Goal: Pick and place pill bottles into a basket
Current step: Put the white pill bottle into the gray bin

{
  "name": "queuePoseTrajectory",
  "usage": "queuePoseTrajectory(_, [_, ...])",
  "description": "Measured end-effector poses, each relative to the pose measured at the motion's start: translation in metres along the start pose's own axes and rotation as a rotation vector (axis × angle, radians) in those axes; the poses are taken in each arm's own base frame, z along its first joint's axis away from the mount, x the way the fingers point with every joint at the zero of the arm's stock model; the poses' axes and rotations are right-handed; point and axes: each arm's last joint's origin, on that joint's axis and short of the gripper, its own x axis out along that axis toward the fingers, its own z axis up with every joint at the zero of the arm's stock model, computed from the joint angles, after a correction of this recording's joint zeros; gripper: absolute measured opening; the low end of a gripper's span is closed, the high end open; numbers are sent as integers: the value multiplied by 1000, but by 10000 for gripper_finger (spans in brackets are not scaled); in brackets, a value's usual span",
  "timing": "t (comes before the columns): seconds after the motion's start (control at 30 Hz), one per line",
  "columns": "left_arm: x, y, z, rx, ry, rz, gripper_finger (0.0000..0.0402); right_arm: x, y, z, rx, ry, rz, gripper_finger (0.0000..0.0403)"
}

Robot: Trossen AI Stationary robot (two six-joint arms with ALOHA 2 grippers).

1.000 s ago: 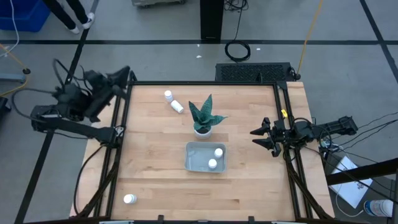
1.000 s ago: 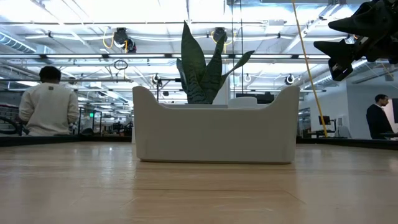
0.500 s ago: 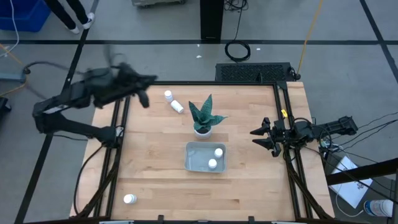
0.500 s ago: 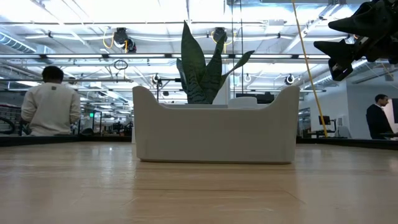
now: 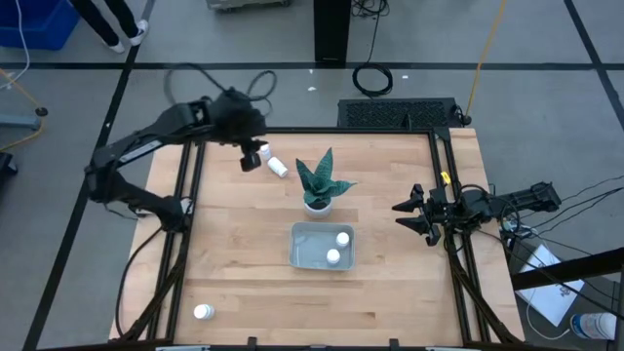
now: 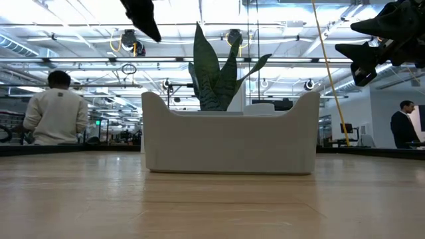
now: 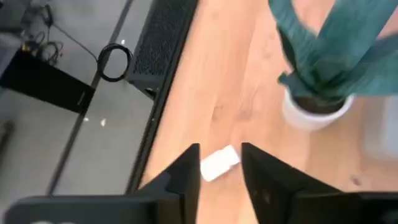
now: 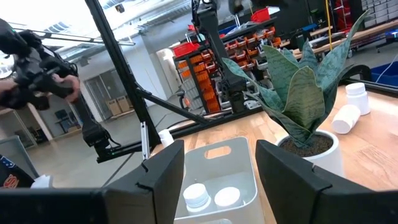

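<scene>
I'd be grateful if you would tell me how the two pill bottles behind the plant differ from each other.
The standing pill bottle is upright on its base, while the toppled pill bottle lies on its side. From above, the left gripper covers the standing one, whereas the toppled pill bottle shows clear beside it. In the left wrist view, only the toppled one appears, between the fingers. Both are small, white and outside the basket.

Wood table (image 5: 244, 253), dark frame rails on its sides. Landmark: potted plant (image 5: 319, 185) near centre. Basket (image 5: 304, 252) just in front of it, two pill bottles inside. Two more bottles behind-left of the plant: one lying (image 5: 279, 167), one (image 5: 262, 149) probably upright, partly hidden. Fifth bottle (image 5: 203, 312) far off, front-left corner.
</scene>
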Motion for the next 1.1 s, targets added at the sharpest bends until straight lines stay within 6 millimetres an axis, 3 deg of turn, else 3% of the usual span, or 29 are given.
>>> queuePoseTrajectory(0.2, [39, 12, 7, 294, 116, 134, 201, 0, 0, 0, 0, 1, 0, 190])
queuePoseTrajectory(0.3, [67, 20, 8, 317, 201, 200, 226, 0, 0, 0, 0, 0, 0, 193])
queuePoseTrajectory(0.4, [90, 28, 1, 289, 287, 161, 242, 0, 0, 0, 0, 0, 0, 194])
queuePoseTrajectory(0.53, [119, 35, -17, 257, 414, 3, 248, 0, 0, 0, 0, 0, 0, 192])
queuePoseTrajectory(0.67, [136, 42, -25, 200, 408, -133, 248, 0, 0, 0, 0, 0, 0, 194])
queuePoseTrajectory(0.83, [151, 36, -26, 321, 386, -254, 246, 0, 0, 0, 0, 0, 0, 192])
queuePoseTrajectory(1.1, [179, 29, -38, 394, 447, -293, 244, 0, 0, 0, 0, 0, 0, 192])
